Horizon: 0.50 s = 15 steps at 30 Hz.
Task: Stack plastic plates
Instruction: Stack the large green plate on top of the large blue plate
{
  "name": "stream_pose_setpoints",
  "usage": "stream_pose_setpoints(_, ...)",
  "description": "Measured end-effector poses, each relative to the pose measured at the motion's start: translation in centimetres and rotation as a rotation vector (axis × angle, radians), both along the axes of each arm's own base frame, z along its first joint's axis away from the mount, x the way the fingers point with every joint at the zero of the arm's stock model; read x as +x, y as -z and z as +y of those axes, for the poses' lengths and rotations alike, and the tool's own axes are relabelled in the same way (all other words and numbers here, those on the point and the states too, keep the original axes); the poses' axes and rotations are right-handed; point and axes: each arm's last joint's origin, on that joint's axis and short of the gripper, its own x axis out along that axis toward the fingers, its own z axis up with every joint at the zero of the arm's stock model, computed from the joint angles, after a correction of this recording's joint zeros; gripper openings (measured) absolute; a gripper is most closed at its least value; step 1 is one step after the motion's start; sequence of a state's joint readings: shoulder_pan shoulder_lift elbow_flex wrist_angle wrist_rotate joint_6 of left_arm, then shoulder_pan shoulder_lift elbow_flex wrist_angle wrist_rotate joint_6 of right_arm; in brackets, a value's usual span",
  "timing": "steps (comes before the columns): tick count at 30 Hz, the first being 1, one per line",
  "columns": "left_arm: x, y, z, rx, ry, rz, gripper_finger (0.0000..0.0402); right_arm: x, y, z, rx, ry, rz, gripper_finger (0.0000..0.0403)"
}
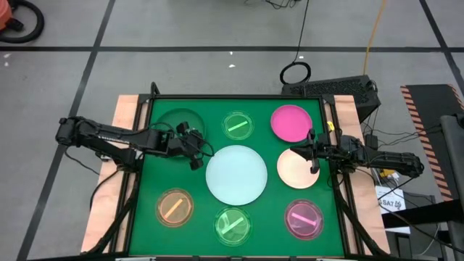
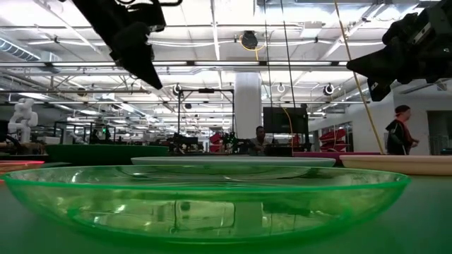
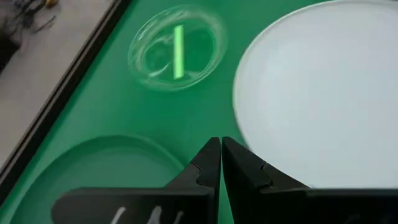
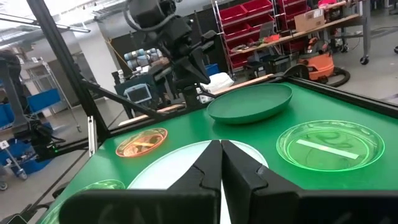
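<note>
I saw eight round plastic plates lying flat on the green table, with the large pale plate central. Left pincer and right pincer hovered closed, empty.

Bright, even overhead lighting; soft shadows, blurred near foreground.

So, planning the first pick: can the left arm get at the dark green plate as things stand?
Probably yes. The left claw hangs shut above the mat between the dark green plate and the large pale plate. Nothing lies on that plate or between them; the claw must open first.
</note>
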<state>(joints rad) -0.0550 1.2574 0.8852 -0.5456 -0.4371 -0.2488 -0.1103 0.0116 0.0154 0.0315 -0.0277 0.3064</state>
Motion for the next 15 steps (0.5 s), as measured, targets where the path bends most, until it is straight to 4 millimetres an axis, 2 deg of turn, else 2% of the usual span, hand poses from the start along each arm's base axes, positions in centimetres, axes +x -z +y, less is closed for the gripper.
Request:
stream_pose_setpoints(10, -0.64, 0.50, 0.01, -0.074, -0.121, 0.024, 0.0023, 0.02, 0.10, 0.00, -0.019, 0.001, 0.013, 0.0000)
stream_pose_setpoints(15, -0.69, 0.89, -0.10, -0.075, -0.121, 0.059, 0.0024, 0.02, 0.12, 0.00, -0.021, 0.001, 0.015, 0.0000)
